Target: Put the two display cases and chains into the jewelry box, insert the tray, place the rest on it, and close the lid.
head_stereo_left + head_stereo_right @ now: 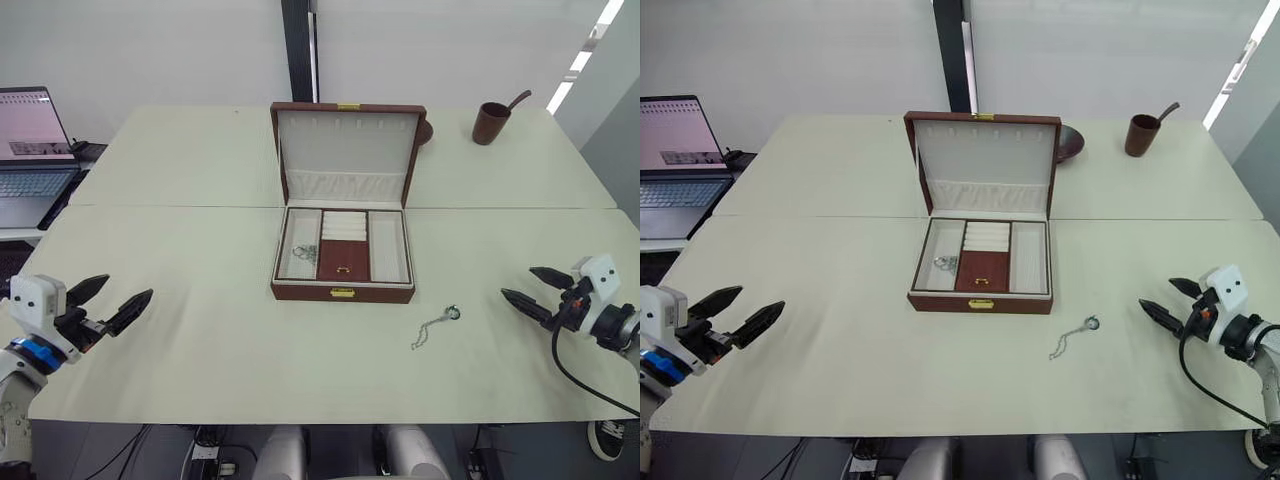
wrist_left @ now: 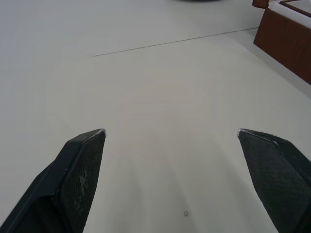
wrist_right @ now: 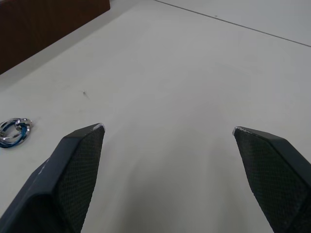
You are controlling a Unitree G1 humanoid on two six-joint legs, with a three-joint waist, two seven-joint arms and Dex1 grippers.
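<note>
The brown jewelry box (image 1: pixel 343 291) stands open at the table's middle, its lid (image 1: pixel 345 150) upright. A white compartmented tray (image 1: pixel 388 250) sits inside; its left compartment holds a small silver piece (image 1: pixel 303 252). A silver chain with a blue-ringed pendant (image 1: pixel 436 326) lies on the table right of the box's front; the pendant (image 3: pixel 14 132) also shows in the right wrist view. The display cases are out of view. My left gripper (image 1: pixel 128 287) hovers open over the table's near left. My right gripper (image 1: pixel 517 281) is open at the near right, a short way from the chain.
A laptop (image 1: pixel 30 150) stands off the table's left edge. A brown cup with a spoon (image 1: pixel 491 122) is at the back right. A dark bowl (image 1: pixel 424 131) sits behind the lid. A seam (image 1: pixel 150 206) crosses the table.
</note>
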